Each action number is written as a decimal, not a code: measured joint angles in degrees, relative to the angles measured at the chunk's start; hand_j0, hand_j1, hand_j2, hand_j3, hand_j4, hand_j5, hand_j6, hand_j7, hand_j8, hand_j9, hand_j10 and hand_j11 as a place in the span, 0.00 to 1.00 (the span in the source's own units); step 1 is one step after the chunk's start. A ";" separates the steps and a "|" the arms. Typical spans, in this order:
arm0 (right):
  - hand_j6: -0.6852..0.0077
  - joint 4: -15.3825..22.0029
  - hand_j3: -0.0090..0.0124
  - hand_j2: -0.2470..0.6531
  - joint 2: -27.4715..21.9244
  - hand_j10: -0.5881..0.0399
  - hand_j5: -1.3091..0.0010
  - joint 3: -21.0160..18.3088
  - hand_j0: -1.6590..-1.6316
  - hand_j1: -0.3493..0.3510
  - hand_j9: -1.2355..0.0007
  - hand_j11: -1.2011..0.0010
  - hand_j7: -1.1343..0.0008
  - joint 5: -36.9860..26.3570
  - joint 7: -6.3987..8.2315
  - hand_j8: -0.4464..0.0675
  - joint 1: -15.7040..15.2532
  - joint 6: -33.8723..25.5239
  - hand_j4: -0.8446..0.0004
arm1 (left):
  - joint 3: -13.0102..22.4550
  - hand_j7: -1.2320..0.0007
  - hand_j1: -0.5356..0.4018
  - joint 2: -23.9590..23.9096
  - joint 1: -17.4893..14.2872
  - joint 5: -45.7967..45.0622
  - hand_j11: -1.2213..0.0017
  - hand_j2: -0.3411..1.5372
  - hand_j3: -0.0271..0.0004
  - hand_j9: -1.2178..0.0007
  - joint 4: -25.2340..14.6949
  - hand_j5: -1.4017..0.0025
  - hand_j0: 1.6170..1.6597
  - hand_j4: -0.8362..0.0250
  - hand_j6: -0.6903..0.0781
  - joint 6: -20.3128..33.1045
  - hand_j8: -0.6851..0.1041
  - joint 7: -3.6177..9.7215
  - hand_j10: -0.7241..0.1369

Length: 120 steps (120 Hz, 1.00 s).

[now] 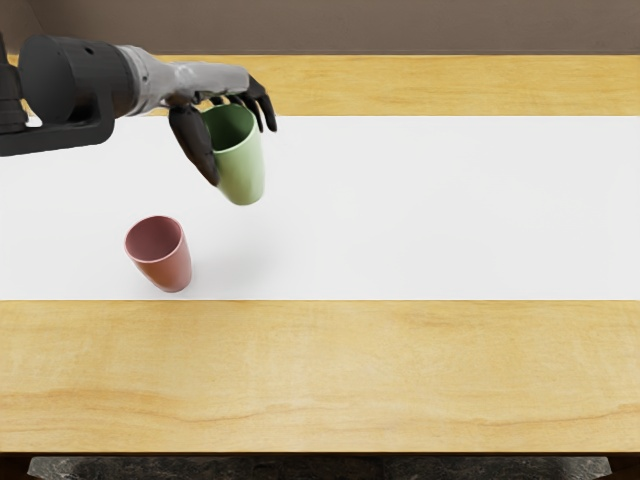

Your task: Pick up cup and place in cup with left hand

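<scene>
Green cup [245,172] gripped in L hand [208,84], off tbl [320,370]; red cup [167,268] upright on white mat [430,210].

My left hand [196,116] grips green cup [242,172] above white strip [450,210]; red cup [168,272] upright, apart, nearer me.
</scene>
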 joint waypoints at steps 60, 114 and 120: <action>0.95 0.40 0.42 0.27 0.00 0.90 0.98 0.13 0.04 0.04 0.97 0.97 0.97 0.09 -0.08 0.82 0.03 0.06 0.97 | -2.59 0.54 0.46 11.63 0.14 -9.26 0.54 0.24 0.99 0.54 -1.57 0.60 0.91 0.50 0.41 -8.91 0.50 0.00 0.34; 0.95 0.53 0.42 0.27 0.00 0.90 0.98 0.31 0.04 0.04 0.97 0.97 0.97 0.17 -0.49 0.82 0.05 0.15 0.97 | -2.70 0.50 0.41 15.96 0.84 -10.71 0.51 0.27 0.99 0.51 -1.53 0.56 0.85 0.49 0.48 -12.49 0.56 0.02 0.42; 0.95 0.53 0.42 0.27 0.00 0.90 0.98 0.31 0.04 0.04 0.97 0.97 0.97 0.17 -0.50 0.82 0.05 0.20 0.97 | -2.57 0.50 0.39 16.02 1.14 -10.50 0.50 0.27 0.99 0.50 -1.53 0.56 0.84 0.49 0.49 -12.65 0.57 0.02 0.43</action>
